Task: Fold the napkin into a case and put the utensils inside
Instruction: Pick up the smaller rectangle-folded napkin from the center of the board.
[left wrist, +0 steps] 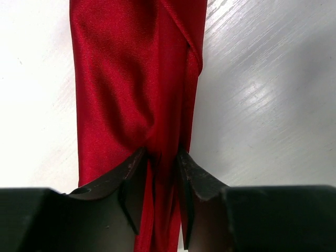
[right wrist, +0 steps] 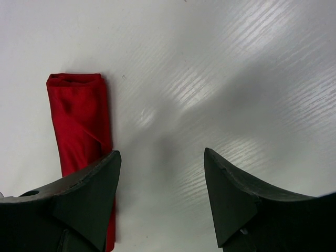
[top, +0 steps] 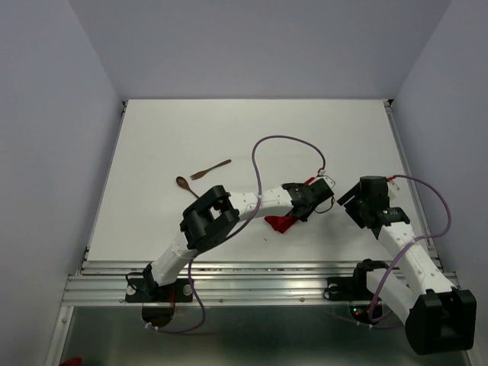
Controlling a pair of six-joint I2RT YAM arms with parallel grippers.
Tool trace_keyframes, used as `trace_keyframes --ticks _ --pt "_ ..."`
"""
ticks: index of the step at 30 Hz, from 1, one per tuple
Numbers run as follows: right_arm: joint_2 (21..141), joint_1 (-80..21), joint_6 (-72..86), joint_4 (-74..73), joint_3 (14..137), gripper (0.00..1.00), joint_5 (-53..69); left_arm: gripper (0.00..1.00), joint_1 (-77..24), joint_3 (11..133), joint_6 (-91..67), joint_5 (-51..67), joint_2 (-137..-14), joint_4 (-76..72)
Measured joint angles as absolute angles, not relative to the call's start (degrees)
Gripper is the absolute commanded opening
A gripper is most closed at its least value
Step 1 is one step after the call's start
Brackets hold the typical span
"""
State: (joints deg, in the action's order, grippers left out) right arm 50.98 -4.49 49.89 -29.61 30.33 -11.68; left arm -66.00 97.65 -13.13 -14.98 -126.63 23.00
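Observation:
The red napkin, folded into a narrow long case (top: pixel 280 223), lies on the white table under my left arm's wrist. In the left wrist view the case (left wrist: pixel 131 68) runs straight away from the jaws. My left gripper (left wrist: pixel 161 153) is part open around its near end; in the top view the left gripper (top: pixel 311 200) is at centre right. My right gripper (right wrist: pixel 161 153) is open and empty, with the case (right wrist: pixel 79 115) beside its left finger. It hovers just right of the left gripper in the top view (top: pixel 348 200). The wooden spoon (top: pixel 183 183) and fork (top: pixel 211 169) lie apart to the left.
The white table (top: pixel 252 130) is walled on the left, back and right. A purple cable (top: pixel 263 152) loops above the left arm. A metal rail (top: pixel 252 268) runs along the near edge.

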Motion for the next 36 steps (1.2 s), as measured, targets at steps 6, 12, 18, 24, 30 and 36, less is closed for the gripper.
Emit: trace_keyframes --ticks 6,12,18,24,30,36 --pt "50.96 -4.19 49.8 -29.65 30.33 0.7 -11.51 0.37 -66.15 97.65 -13.52 -15.7 -126.63 23.0" --pt "50.72 -4.03 49.71 -29.78 30.33 0.7 -11.31 0.48 -66.39 97.65 -13.98 -15.99 -126.63 23.05" --pt "50.22 -4.03 49.71 -30.09 30.39 0.7 -11.07 0.49 -66.54 97.65 -14.63 -16.84 -126.63 23.38" --pt "50.22 -4.03 49.71 -30.2 30.39 0.7 -10.55 0.49 -67.16 97.65 -14.87 -17.82 -126.61 23.46" --pt "50.22 -4.03 49.71 -30.52 30.39 0.7 -10.26 0.49 -67.51 97.65 -14.9 -18.31 -126.61 23.46" --pt "50.22 -4.03 49.71 -30.52 30.39 0.7 -10.02 0.47 -67.68 97.65 -14.9 -18.55 -126.61 23.46"
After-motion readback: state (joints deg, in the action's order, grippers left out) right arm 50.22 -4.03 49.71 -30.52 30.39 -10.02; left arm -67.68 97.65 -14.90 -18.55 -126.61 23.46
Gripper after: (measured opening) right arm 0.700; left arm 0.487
